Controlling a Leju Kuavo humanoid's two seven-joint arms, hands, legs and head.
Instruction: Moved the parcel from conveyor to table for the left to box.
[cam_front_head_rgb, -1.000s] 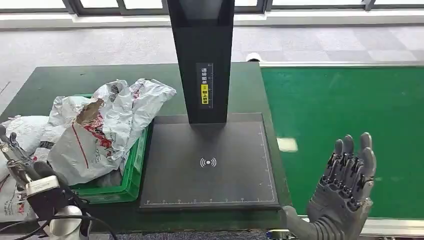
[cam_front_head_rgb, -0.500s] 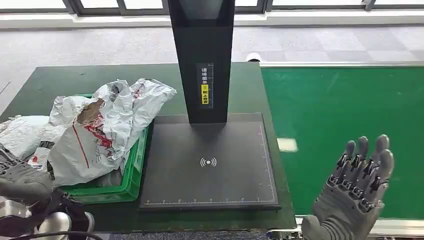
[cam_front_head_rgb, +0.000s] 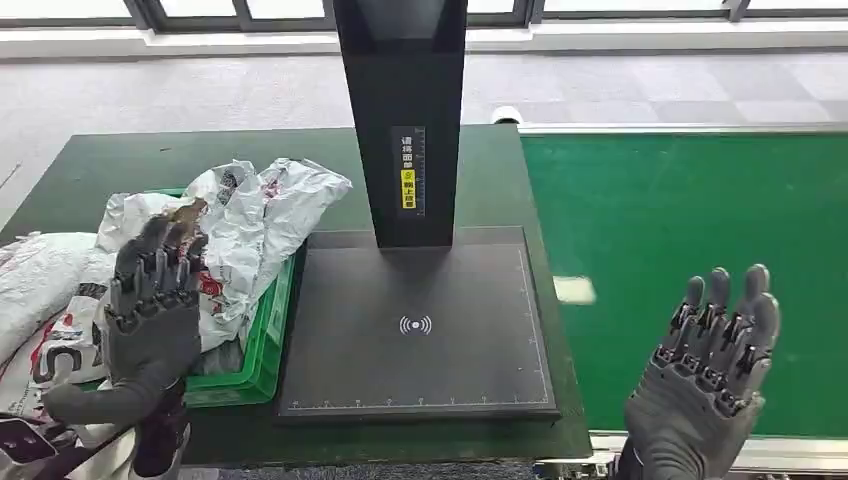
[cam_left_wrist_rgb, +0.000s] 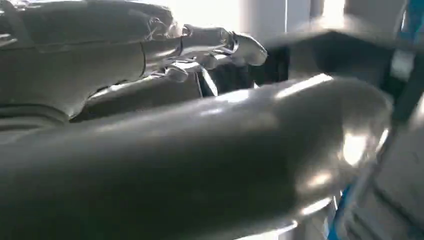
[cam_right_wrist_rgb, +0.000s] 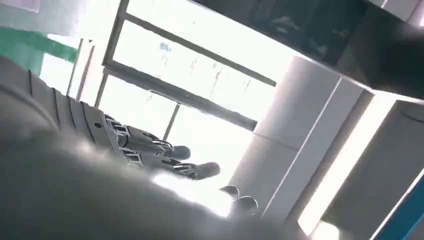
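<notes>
Crumpled white parcels (cam_front_head_rgb: 250, 225) with red print are heaped in a green crate (cam_front_head_rgb: 262, 345) on the left of the dark table (cam_front_head_rgb: 90, 165). My left hand (cam_front_head_rgb: 150, 315) is raised in front of that heap, fingers straight and apart, holding nothing. My right hand (cam_front_head_rgb: 712, 375) is up over the near edge of the green conveyor (cam_front_head_rgb: 690, 210), palm open and empty. No parcel lies on the belt. In the left wrist view the left hand (cam_left_wrist_rgb: 200, 45) shows extended fingers; in the right wrist view the right hand (cam_right_wrist_rgb: 150, 150) also shows straight fingers against bright windows.
A black scanning pad (cam_front_head_rgb: 420, 330) with a tall black post (cam_front_head_rgb: 405, 110) sits mid-table between crate and belt. More white parcels (cam_front_head_rgb: 40, 290) spill off the table's left side. A small pale label (cam_front_head_rgb: 574, 290) lies on the belt's left edge.
My left hand has risen from low at the table's front corner to stand upright before the crate. My right hand has stayed at about the same place, still open.
</notes>
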